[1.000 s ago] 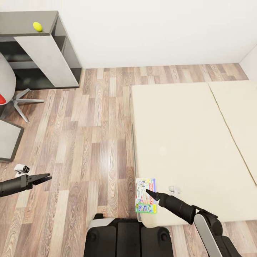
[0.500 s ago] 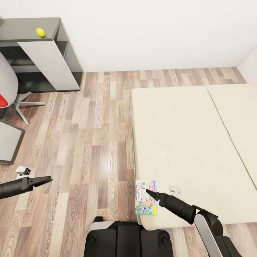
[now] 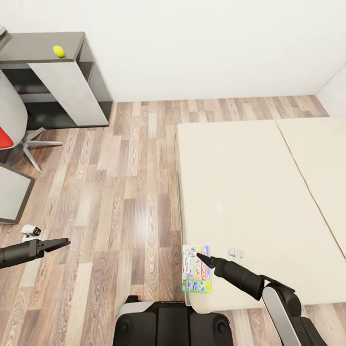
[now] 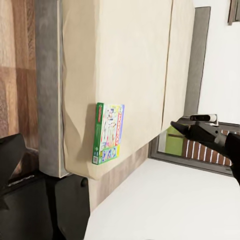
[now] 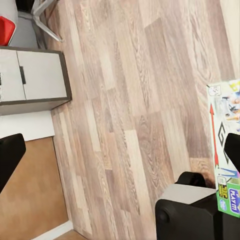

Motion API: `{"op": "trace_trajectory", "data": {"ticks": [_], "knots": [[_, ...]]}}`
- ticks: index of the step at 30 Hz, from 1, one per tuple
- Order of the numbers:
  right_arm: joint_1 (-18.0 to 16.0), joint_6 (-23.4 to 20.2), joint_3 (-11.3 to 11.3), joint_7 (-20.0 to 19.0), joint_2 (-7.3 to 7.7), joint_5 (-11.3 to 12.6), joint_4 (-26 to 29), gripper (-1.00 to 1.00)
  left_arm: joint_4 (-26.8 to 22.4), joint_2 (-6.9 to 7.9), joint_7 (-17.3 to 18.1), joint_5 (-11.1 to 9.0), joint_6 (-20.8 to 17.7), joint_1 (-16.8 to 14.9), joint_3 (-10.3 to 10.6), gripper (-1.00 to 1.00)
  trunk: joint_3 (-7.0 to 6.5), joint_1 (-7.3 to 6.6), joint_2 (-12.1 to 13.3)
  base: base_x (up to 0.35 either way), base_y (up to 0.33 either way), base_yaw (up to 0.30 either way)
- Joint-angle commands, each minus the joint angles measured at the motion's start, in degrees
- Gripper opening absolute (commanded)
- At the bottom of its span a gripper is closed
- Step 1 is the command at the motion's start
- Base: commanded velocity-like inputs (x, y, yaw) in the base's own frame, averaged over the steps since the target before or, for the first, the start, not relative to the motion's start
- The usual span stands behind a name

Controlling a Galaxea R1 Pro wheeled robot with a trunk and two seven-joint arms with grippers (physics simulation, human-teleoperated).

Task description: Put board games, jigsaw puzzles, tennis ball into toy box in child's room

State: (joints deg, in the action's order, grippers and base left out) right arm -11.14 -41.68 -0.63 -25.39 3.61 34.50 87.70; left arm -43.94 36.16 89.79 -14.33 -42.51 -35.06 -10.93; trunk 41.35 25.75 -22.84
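One board game [image 3: 196, 268], a flat colourful box with a green edge, lies on the near left corner of the bed [image 3: 250, 192]. It also appears in the left wrist view [image 4: 107, 132] and the right wrist view [image 5: 226, 165]. My right gripper [image 3: 199, 260] hangs over the box's far half, fingers [image 5: 233, 145] spread wide and holding nothing. My left gripper [image 3: 61, 243] is open over the wood floor, well left of the bed. The tennis ball [image 3: 58, 51] sits on the dark grey end of the table [image 3: 29, 45] at the far left.
A swivel chair with a red seat [image 3: 4, 139] and star base stands by the table. A grey panel [image 3: 12, 192] lies at the left edge. Wood floor [image 3: 125, 192] runs between table and bed. My base [image 3: 173, 324] is at the bed's near corner.
The whole picture has slid downward, so the camera moved. The ball and table show lower in the picture. Both arms and the board game hold nearly the same places.
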Motion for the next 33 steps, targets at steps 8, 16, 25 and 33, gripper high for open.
{"op": "trace_trajectory", "data": {"ticks": [8,16,25,33], "knots": [[-0.02,-0.41,-0.05,-0.09,0.00,0.13,0.46,1.00,0.00,0.18,0.21,0.00,-0.56,-0.01,-0.11,1.00,-0.69,0.04,-0.08,0.000,0.000,0.000],[-0.02,-0.42,-0.07,-0.10,0.03,0.13,0.53,1.00,0.00,0.22,0.21,0.00,-0.56,-0.01,-0.07,1.00,-1.45,0.04,-0.08,0.000,0.000,0.000],[-0.02,-0.42,-0.07,-0.08,0.08,0.13,0.54,1.00,0.00,0.17,0.21,0.00,-0.56,-0.01,-0.06,1.00,-2.29,0.04,-0.08,0.000,0.000,0.000],[-0.02,-0.42,-0.07,-0.07,0.08,0.13,0.54,1.00,0.00,0.15,0.21,0.00,-0.56,0.05,-0.05,1.00,-3.05,0.04,-0.08,0.000,0.000,0.000]]}}
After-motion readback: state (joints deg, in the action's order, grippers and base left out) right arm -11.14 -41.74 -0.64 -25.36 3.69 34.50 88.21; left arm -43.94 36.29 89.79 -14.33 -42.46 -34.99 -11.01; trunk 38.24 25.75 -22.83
